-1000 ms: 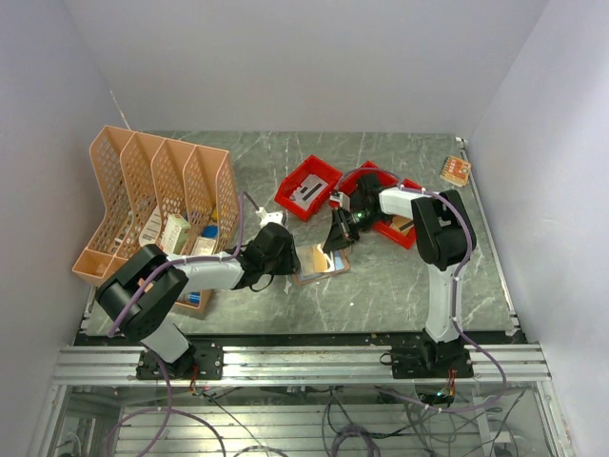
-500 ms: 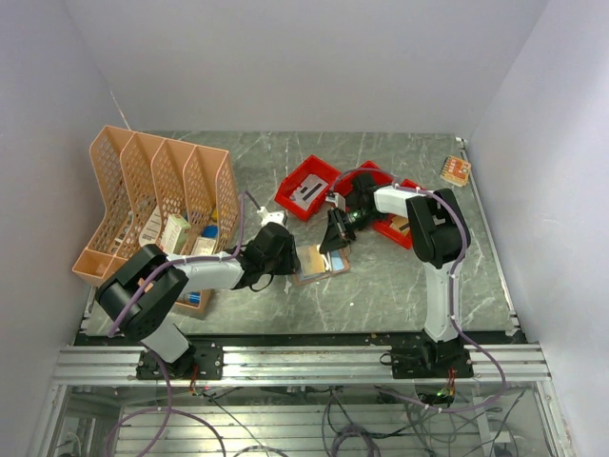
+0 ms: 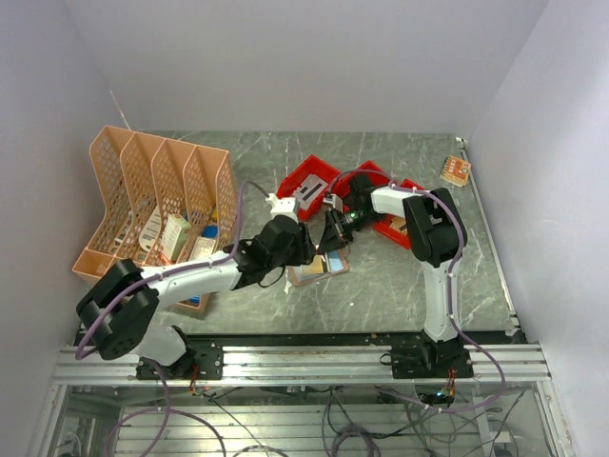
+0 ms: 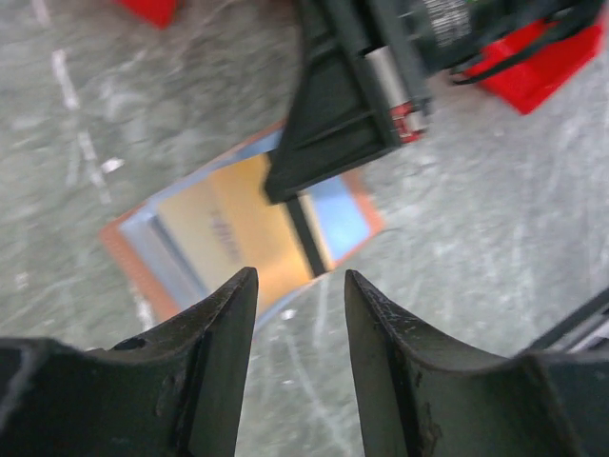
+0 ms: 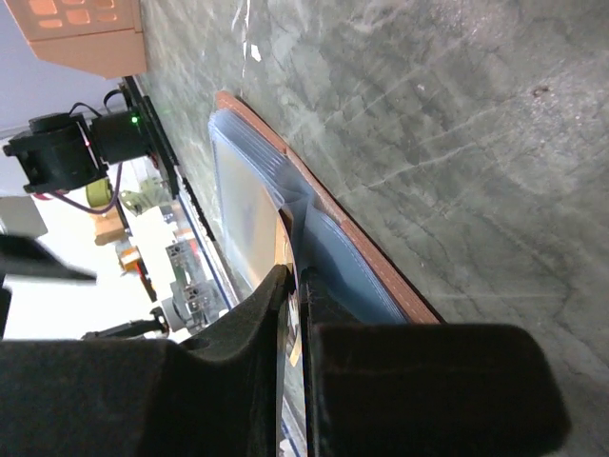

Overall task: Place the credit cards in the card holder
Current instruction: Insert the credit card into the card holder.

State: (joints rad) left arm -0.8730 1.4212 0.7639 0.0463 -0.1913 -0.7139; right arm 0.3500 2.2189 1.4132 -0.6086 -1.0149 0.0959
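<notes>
The tan card holder (image 3: 317, 268) lies open on the table in front of both arms; it also shows in the left wrist view (image 4: 128, 252) and edge-on in the right wrist view (image 5: 328, 205). My right gripper (image 3: 331, 240) is shut on the edge of a credit card (image 4: 228, 238) and holds it tilted against the holder's greyish pockets; the card looks golden here, with a dark stripe. A light blue patch (image 4: 338, 205) lies beside the stripe. My left gripper (image 4: 297, 290) is open and empty, hovering well above the holder's back left corner, its fingers (image 4: 224, 333) apart.
Two red bins (image 3: 306, 186) (image 3: 392, 227) stand just behind the holder. The peach mesh file rack (image 3: 157, 195) fills the left side. A small orange item (image 3: 455, 170) lies at the far right corner.
My left arm has swung right and forward, from beside the holder's left edge to high over its back left corner. The right gripper has shifted slightly left with the card.
</notes>
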